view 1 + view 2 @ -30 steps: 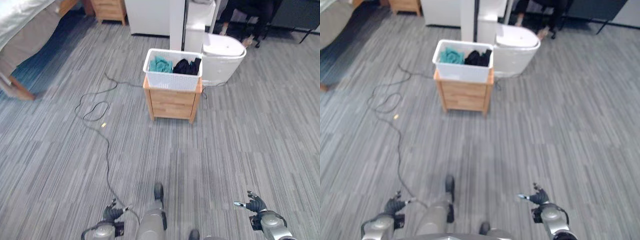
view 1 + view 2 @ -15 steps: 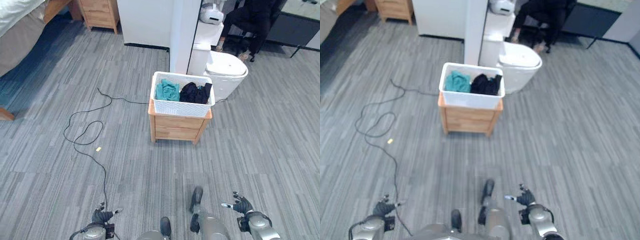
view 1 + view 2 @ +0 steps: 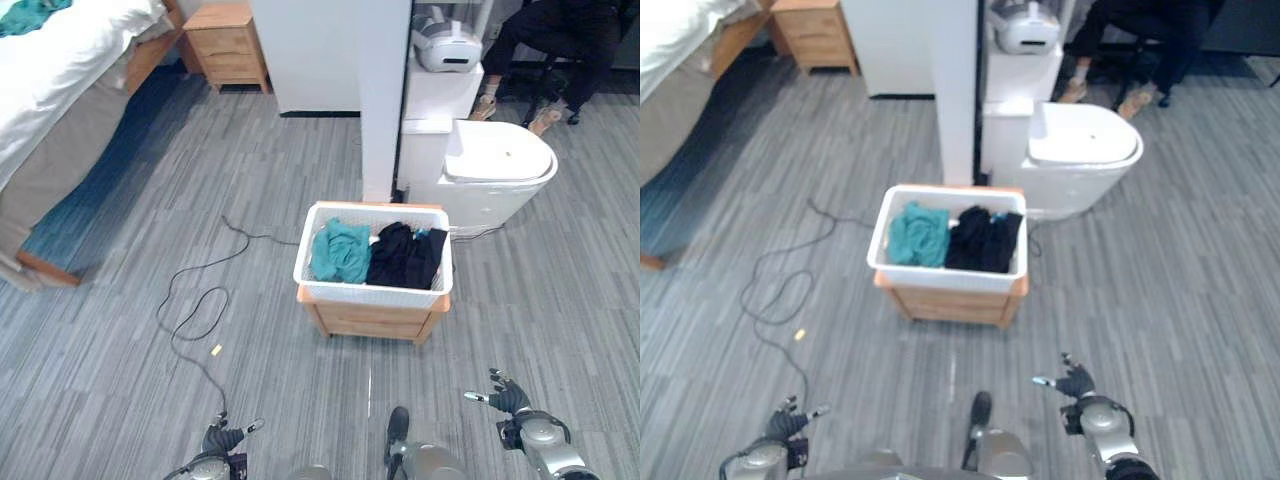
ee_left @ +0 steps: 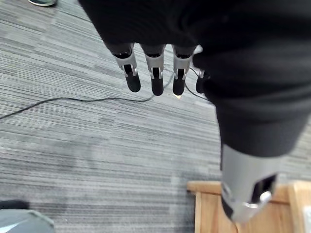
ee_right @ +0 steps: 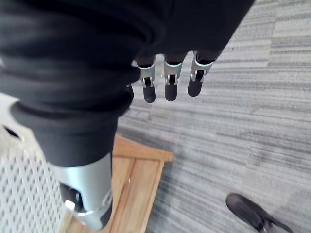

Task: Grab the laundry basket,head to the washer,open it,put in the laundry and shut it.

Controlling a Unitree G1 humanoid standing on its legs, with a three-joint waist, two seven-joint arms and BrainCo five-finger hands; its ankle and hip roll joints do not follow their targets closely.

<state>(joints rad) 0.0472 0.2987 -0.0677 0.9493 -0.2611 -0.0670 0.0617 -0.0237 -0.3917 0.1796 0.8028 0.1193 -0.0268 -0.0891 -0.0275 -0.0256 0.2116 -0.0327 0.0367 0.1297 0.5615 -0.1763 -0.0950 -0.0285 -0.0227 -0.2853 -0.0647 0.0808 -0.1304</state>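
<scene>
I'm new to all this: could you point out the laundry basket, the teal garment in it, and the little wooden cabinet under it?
laundry basket [image 3: 370, 296], left eye view, front wall.
teal garment [image 3: 340, 252], left eye view, its middle.
wooden cabinet [image 3: 372, 322], left eye view, front panel.

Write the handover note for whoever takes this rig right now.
Left hand open, empty, low at the robot's side. Right hand open, empty, likewise. White laundry basket sits on a small wooden stand straight ahead, holding teal clothes and black clothes. Done: nothing gripped yet. Left: grab the basket, carry it to the washer, open it, load, shut.
</scene>
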